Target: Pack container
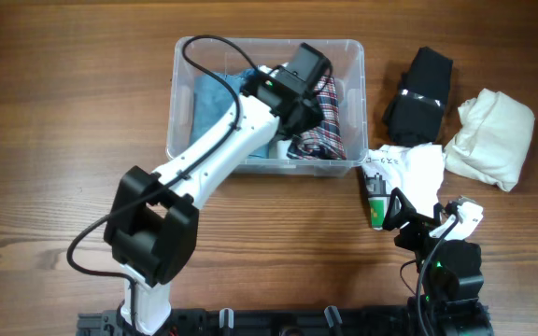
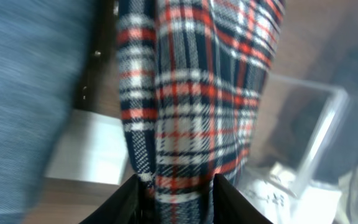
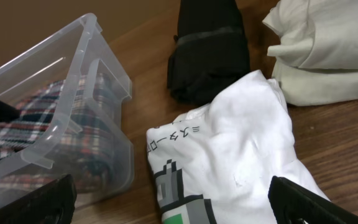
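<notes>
The clear plastic container (image 1: 187, 65) stands at the table's back centre; its corner also shows in the right wrist view (image 3: 86, 43). Inside lie a blue cloth (image 1: 215, 103) and a red, white and navy plaid cloth (image 1: 323, 126). My left gripper (image 1: 299, 110) reaches into the container and is shut on the plaid cloth (image 2: 191, 106), which fills the left wrist view between the fingers (image 2: 178, 196). My right gripper (image 3: 173, 205) is open, low near the table's front right, above a white printed T-shirt (image 3: 235, 149) that also shows in the overhead view (image 1: 409, 168).
A rolled black garment (image 1: 418, 93) lies right of the container, also in the right wrist view (image 3: 210, 50). A cream folded cloth (image 1: 489, 135) lies further right (image 3: 322, 50). The blue cloth blurs the left of the left wrist view (image 2: 23, 93).
</notes>
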Robot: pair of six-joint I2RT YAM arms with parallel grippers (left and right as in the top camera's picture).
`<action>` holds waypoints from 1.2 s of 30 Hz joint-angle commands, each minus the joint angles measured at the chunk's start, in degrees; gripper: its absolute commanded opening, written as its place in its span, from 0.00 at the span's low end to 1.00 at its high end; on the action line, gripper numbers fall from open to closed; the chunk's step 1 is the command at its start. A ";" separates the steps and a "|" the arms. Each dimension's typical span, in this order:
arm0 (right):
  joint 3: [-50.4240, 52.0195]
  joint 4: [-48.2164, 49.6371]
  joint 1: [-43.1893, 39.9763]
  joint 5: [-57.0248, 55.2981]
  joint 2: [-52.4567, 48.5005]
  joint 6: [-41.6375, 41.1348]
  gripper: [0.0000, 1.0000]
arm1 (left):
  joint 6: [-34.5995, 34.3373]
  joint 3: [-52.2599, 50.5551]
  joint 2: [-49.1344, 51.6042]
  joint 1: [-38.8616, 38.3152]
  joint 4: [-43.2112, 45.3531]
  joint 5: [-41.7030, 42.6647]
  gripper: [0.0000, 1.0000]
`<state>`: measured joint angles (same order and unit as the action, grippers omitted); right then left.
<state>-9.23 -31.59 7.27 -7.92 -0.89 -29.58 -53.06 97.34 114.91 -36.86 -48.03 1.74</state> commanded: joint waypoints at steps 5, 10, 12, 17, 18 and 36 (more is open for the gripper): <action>0.15 0.28 -0.28 0.31 0.31 -0.46 1.00 | 4.87 0.17 -2.32 1.07 -1.33 -10.36 0.31; 0.15 0.28 -0.28 0.31 0.31 -0.46 1.00 | 12.04 0.15 0.48 -1.31 0.24 -14.05 0.22; 0.15 0.26 -0.28 0.31 0.31 -0.46 1.00 | 12.35 0.15 3.58 -1.84 -0.39 -13.79 0.22; 0.15 0.28 -0.28 0.31 0.31 -0.46 1.00 | 12.35 0.15 12.09 -2.03 -1.11 -7.69 0.19; 0.15 0.26 -0.28 0.31 0.31 -0.44 1.00 | 12.37 0.15 12.55 -2.03 -1.09 -7.78 0.20; 0.15 7.21 -0.28 6.71 0.31 -25.07 1.00 | 18.36 14.49 -21.75 16.70 -16.72 -9.07 1.00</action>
<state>-9.02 -24.60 7.27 -6.15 -0.89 -39.86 -35.46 111.26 101.08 -25.93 -60.38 -7.20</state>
